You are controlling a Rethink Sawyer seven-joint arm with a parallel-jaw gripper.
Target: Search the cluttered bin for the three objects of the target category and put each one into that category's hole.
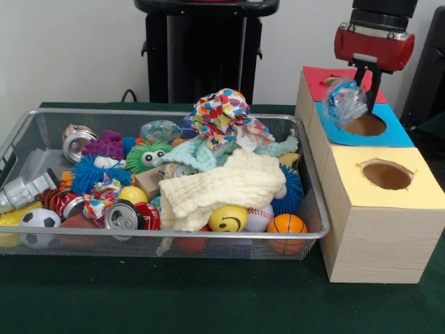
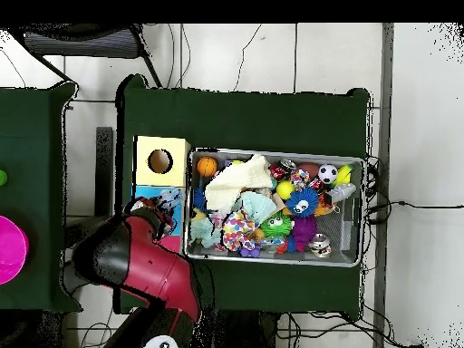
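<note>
We have the crumpled clear plastic bottle (image 1: 345, 102) pinched in the gripper (image 1: 356, 97) fingers, hanging just above the blue box's hole (image 1: 364, 125). We should centre it over the hole, lower slightly, then let go so it clears the rim.

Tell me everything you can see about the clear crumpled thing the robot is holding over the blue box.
The crumpled clear plastic item looks like a squashed bottle or wrapper, see-through with a bluish tint and pale creases. It hangs from the gripper, whose dark fingers run down beside it. It sits above the round hole in the blue-topped box, partly covering the hole's left rim, between the red and yellow boxes. Whether it touches the box cannot be told. The overhead view shows it beside the arm.
</note>
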